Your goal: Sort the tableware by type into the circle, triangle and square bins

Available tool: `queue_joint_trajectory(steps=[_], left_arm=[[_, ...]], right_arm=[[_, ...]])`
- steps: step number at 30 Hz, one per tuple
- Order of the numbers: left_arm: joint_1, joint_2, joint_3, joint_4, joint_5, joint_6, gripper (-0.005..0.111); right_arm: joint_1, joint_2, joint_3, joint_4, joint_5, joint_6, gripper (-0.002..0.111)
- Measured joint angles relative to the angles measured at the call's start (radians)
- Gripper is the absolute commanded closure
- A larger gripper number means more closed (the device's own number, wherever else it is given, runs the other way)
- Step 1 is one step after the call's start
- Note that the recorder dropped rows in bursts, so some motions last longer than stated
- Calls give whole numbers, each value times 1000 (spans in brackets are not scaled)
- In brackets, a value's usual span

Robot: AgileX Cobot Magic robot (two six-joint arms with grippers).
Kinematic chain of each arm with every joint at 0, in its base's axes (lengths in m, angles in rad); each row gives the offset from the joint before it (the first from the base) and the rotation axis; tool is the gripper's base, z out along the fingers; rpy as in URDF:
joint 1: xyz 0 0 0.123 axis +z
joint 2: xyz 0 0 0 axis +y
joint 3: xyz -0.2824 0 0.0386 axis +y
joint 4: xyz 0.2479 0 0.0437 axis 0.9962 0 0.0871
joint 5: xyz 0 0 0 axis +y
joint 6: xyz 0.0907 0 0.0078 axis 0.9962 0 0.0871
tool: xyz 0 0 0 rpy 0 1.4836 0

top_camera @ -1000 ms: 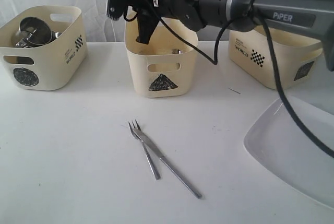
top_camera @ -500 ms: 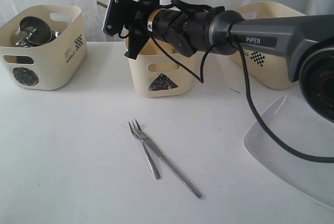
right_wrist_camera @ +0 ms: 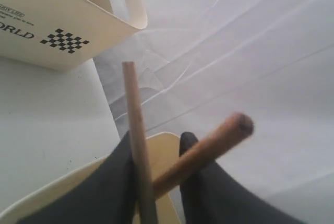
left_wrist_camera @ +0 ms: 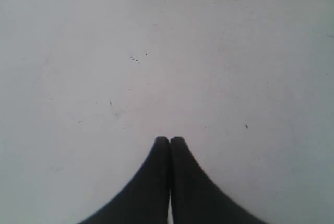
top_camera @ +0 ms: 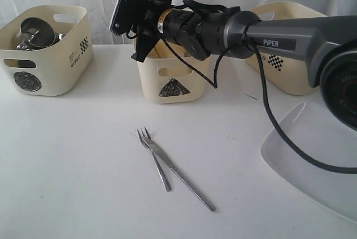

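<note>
My right gripper [top_camera: 127, 22] hangs over the near left corner of the triangle bin [top_camera: 173, 80], reaching across from the right. It is partly open, with two wooden chopsticks [right_wrist_camera: 134, 125] that cross between its fingers [right_wrist_camera: 203, 182], one upright, the other [right_wrist_camera: 219, 138] slanting away. A metal fork [top_camera: 154, 158] and knife [top_camera: 181, 177] lie crossed on the table in front of that bin. Two steel mugs [top_camera: 34, 33] sit in the circle bin [top_camera: 47, 66]. The large white plate [top_camera: 312, 161] lies at the right. My left gripper [left_wrist_camera: 169, 140] is shut and empty over bare table.
The square bin [top_camera: 295, 69] stands at the back right, partly behind the right arm [top_camera: 290, 27]. The circle bin [right_wrist_camera: 68, 20] and the triangle bin's rim [right_wrist_camera: 78, 182] show in the right wrist view. A white curtain hangs behind the table.
The right wrist has turned and dropped from high above the triangle bin to its near left corner. Over the last half second it has barely moved. Fork, knife and plate stayed put.
</note>
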Motion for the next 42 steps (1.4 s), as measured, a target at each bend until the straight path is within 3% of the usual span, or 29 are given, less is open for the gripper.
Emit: queue_joint_trajectory(steps=[8, 18, 26, 29, 37, 42], left_arm=[[0, 0, 0, 0, 0, 0, 106], [0, 0, 0, 0, 0, 0, 106], [0, 0, 0, 0, 0, 0, 106], [0, 0, 0, 0, 0, 0, 106], [0, 0, 0, 0, 0, 0, 106], [0, 0, 0, 0, 0, 0, 106]], right_arm=[[0, 0, 0, 4, 81, 61, 61], [0, -31, 2, 63, 218, 69, 60], [0, -170, 2, 205, 461, 69, 61], [0, -216, 2, 227, 592, 69, 65], [0, -260, 2, 362, 977, 73, 106], [0, -289, 2, 395, 1023, 77, 108]])
